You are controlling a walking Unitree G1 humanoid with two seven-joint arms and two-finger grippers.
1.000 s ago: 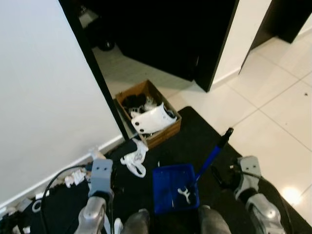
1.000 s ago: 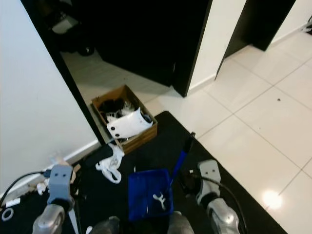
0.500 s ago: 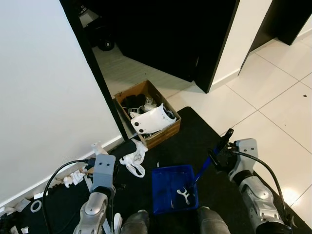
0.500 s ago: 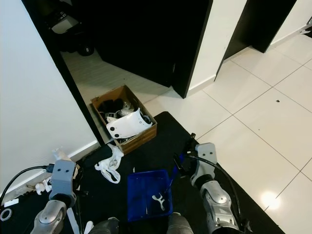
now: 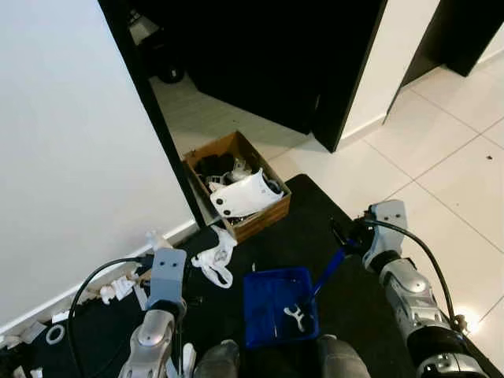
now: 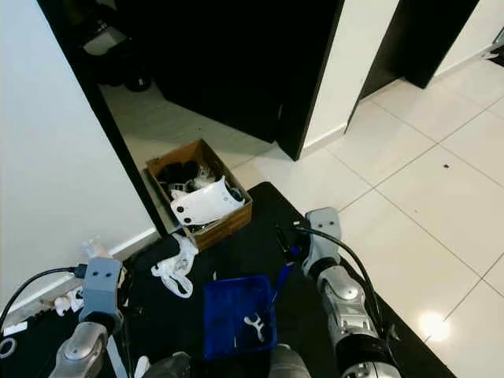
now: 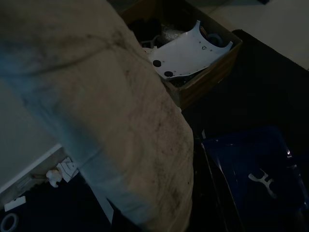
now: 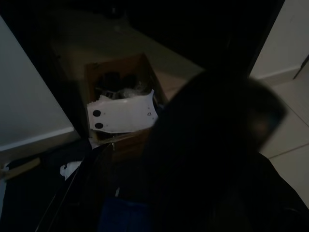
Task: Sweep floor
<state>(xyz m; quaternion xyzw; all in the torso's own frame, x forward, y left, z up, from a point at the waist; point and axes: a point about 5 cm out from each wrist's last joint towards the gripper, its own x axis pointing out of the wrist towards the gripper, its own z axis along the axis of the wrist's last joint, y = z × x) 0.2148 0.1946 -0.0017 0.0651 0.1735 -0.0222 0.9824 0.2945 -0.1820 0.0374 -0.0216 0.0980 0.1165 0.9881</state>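
Note:
A blue dustpan [image 5: 266, 298] lies on the black mat [image 5: 315, 220] in front of my feet, with a small white piece [image 5: 295, 316] inside it. Its blue handle [image 5: 326, 269] slants up to the right. My right gripper [image 5: 346, 234] is at the handle's top end, shut on it. My left arm [image 5: 161, 287] is held low at the left over the mat. A pale, blurred shaft [image 7: 120, 121] lies close across the left wrist view. The dustpan [image 7: 256, 169] also appears there.
An open cardboard box [image 5: 272, 213] with a white shell part [image 5: 244, 195] stands by the dark doorway. A white plastic bag [image 5: 213, 256] lies on the mat, with scraps [image 5: 118, 287], a tape ring [image 5: 53, 335] and a cable along the wall. White tiles [image 5: 441, 157] stretch to the right.
My right arm has swung up and forward from the low right and closed on the top of the dustpan handle, which still leans to the right. The left arm has hardly moved.

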